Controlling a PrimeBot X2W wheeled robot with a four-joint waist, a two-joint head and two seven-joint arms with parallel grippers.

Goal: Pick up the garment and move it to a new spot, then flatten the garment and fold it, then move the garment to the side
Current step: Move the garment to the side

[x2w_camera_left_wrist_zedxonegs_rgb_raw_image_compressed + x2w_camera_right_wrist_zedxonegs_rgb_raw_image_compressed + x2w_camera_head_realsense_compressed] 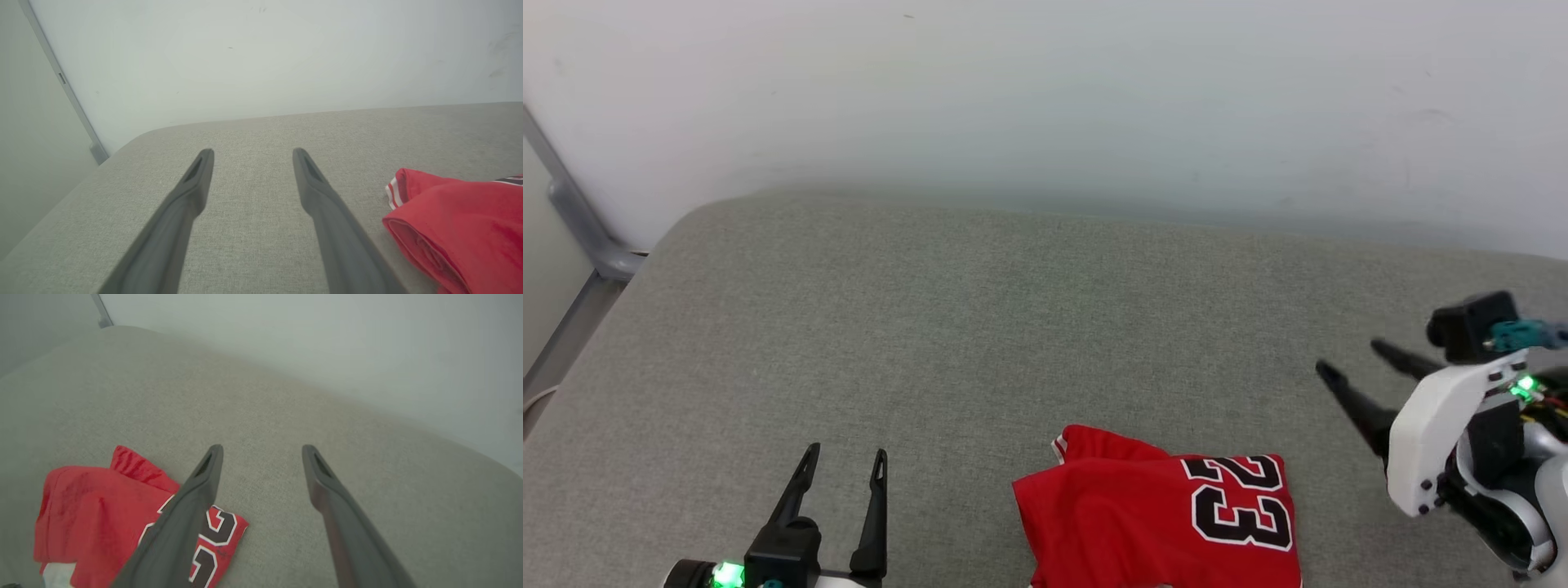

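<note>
left end effector (846, 453) and right end effector (1349, 357) gape wide, empty, beside the garment (1143, 514).

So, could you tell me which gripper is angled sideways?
The right gripper: in the head view its fingers slant up and left, while those of the left gripper point straight up.

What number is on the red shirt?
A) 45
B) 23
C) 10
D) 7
B: the garment, lying crumpled on the grey fabric surface, shows a big black 23 edged in white.
</note>
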